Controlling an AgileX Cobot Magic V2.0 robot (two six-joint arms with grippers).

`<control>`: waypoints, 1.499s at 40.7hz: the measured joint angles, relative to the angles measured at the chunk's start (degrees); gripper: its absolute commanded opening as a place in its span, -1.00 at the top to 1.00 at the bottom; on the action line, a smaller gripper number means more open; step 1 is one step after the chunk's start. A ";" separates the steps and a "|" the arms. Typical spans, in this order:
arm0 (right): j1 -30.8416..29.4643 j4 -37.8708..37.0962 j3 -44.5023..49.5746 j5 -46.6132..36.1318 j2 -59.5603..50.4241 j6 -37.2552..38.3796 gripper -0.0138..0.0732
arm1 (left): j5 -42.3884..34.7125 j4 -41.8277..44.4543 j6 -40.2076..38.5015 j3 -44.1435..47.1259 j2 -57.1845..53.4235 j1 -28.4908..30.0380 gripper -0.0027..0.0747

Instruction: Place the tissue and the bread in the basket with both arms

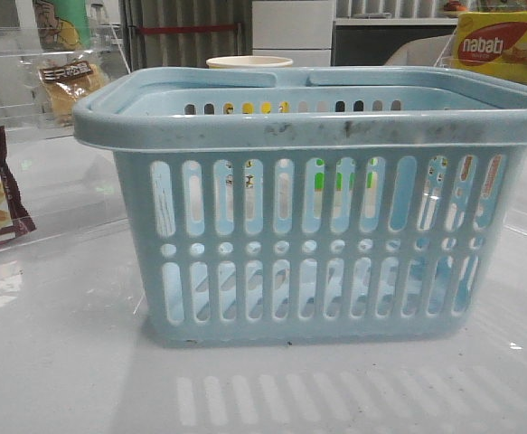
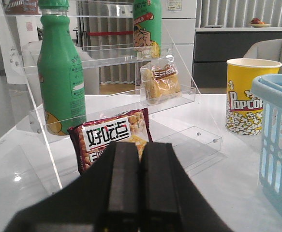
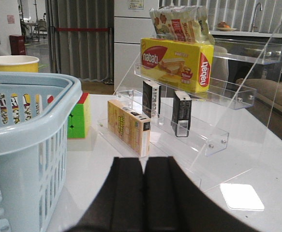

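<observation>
The light-blue slotted basket (image 1: 313,203) stands at the middle of the table and looks empty; it also shows in the left wrist view (image 2: 278,137) and the right wrist view (image 3: 24,130). The bread (image 2: 161,83), golden-brown in a clear bag, stands on a clear acrylic shelf, far ahead of my left gripper (image 2: 140,145), which is shut and empty. The bread also shows in the front view (image 1: 69,83). Two small white-and-black tissue packs (image 3: 151,99) (image 3: 182,113) stand on another acrylic shelf ahead of my right gripper (image 3: 143,162), which is shut and empty.
A maroon-edged snack packet (image 2: 111,139) leans just ahead of the left gripper. Two green bottles (image 2: 61,77) (image 2: 147,26) stand on the left shelf. A popcorn cup (image 2: 249,96) stands behind the basket. A yellow box (image 3: 128,126), a Nabati box (image 3: 177,63) and a colour cube (image 3: 78,116) are on the right.
</observation>
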 measured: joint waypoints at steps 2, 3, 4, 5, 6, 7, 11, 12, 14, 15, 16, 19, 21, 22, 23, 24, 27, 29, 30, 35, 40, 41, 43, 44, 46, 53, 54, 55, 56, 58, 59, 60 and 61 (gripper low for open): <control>0.00 0.00 0.00 0.00 0.00 0.00 0.55 | 0.00 0.00 0.00 0.00 0.00 0.00 0.70; 0.00 0.00 0.00 0.00 0.00 0.00 0.55 | 0.00 0.00 0.00 0.00 0.00 0.00 0.70; 0.00 0.00 0.00 0.00 0.00 0.00 0.55 | 0.00 0.00 0.00 0.00 0.00 0.00 0.70; 0.00 0.00 0.00 0.00 0.00 0.00 0.55 | 0.00 0.00 0.00 0.00 0.00 0.00 0.70; 0.00 0.00 0.00 0.00 0.00 0.00 0.55 | 0.00 0.00 0.00 0.00 0.00 0.00 0.70; 0.00 0.00 0.00 0.00 0.00 0.00 0.55 | 0.00 0.00 0.00 0.00 0.00 0.00 0.70; 0.00 0.00 0.00 0.00 0.00 0.00 0.55 | 0.00 0.00 0.00 0.00 0.00 0.00 0.70; 0.00 0.00 0.00 0.00 0.00 0.00 0.55 | 0.00 0.00 0.00 0.00 0.00 0.00 0.70; 0.00 0.00 0.00 0.00 0.00 0.00 0.55 | 0.00 0.00 0.00 0.00 0.00 0.00 0.70; 0.00 0.00 0.00 0.00 0.00 0.00 0.55 | 0.00 0.00 0.00 0.00 0.00 0.00 0.70; 0.00 0.00 0.00 0.00 0.00 0.00 0.55 | 0.00 0.00 0.00 0.00 0.00 0.00 0.70; 0.00 0.00 0.00 0.00 0.00 0.00 0.55 | 0.00 0.00 0.00 0.00 0.00 0.00 0.70; 0.00 0.00 0.00 0.00 0.00 0.00 0.55 | 0.00 0.00 0.00 0.00 0.00 0.00 0.70; 0.00 0.00 0.00 0.00 0.00 0.00 0.55 | 0.00 0.00 0.00 0.00 0.00 0.00 0.70; 0.00 0.00 0.00 0.00 0.00 0.00 0.55 | 0.00 0.00 0.00 0.00 0.00 0.00 0.70; 0.00 0.00 0.00 -0.11 0.00 0.00 0.55 | 0.00 0.00 0.00 0.00 0.00 0.00 0.70; 0.00 0.00 0.00 -1.04 0.00 0.00 0.55 | 0.00 0.00 0.00 0.00 0.00 0.00 0.70; 0.00 0.00 0.00 -1.93 0.00 0.00 0.55 | -0.14 0.00 0.00 0.00 0.00 0.00 0.70; 0.00 0.00 0.00 -2.38 0.00 0.00 0.55 | -0.48 0.00 0.00 0.00 0.00 0.00 0.70; 0.00 0.00 0.00 -4.24 0.00 0.00 0.55 | -4.71 0.00 0.00 0.00 0.00 0.00 0.70; 0.00 0.00 -1.62 -3.36 0.00 0.00 0.55 | -7.06 -0.37 0.00 -1.15 0.00 0.00 0.70; 0.00 0.00 -2.52 -2.75 0.00 0.00 0.55 | -7.06 -0.58 0.00 -1.77 0.00 0.00 0.70; 0.00 0.00 -5.23 -1.50 0.00 0.00 0.55 | -7.06 -0.83 0.00 -3.74 0.00 0.00 0.70; 0.00 0.00 -7.01 -0.78 0.00 0.00 0.55 | -6.70 -0.94 0.00 -5.27 0.00 0.00 0.70; 0.00 0.00 -10.44 0.59 0.00 0.00 0.55 | -5.53 -1.26 0.00 -8.55 0.00 0.00 0.70; 0.00 0.00 -22.77 6.77 3.44 0.00 0.55 | 1.13 -1.62 0.00 -22.00 5.00 0.00 0.70; 0.00 0.00 -24.72 8.00 4.73 0.00 0.55 | 2.45 -1.66 0.00 -24.22 6.02 0.00 0.70; 0.00 0.00 -26.60 9.04 5.76 0.00 0.55 | 3.85 -1.66 0.00 -25.92 7.46 0.00 0.70; 0.00 0.00 -28.00 10.40 7.20 0.00 0.55 | 5.00 -1.66 0.00 -28.12 8.61 0.00 0.70; 0.00 0.00 -31.13 13.07 9.78 0.00 0.55 | 7.99 -1.66 0.00 -31.98 11.73 0.00 0.70; 0.00 0.00 -32.83 14.71 11.29 0.00 0.55 | 9.97 -1.66 0.00 -34.09 12.94 0.00 0.70; 0.00 0.00 -34.10 15.99 12.43 0.00 0.55 | 11.53 -1.66 0.00 -35.66 14.55 0.00 0.70; 0.00 0.00 -35.69 17.76 13.93 0.00 0.55 | 13.15 -1.66 0.00 -37.16 15.73 0.00 0.70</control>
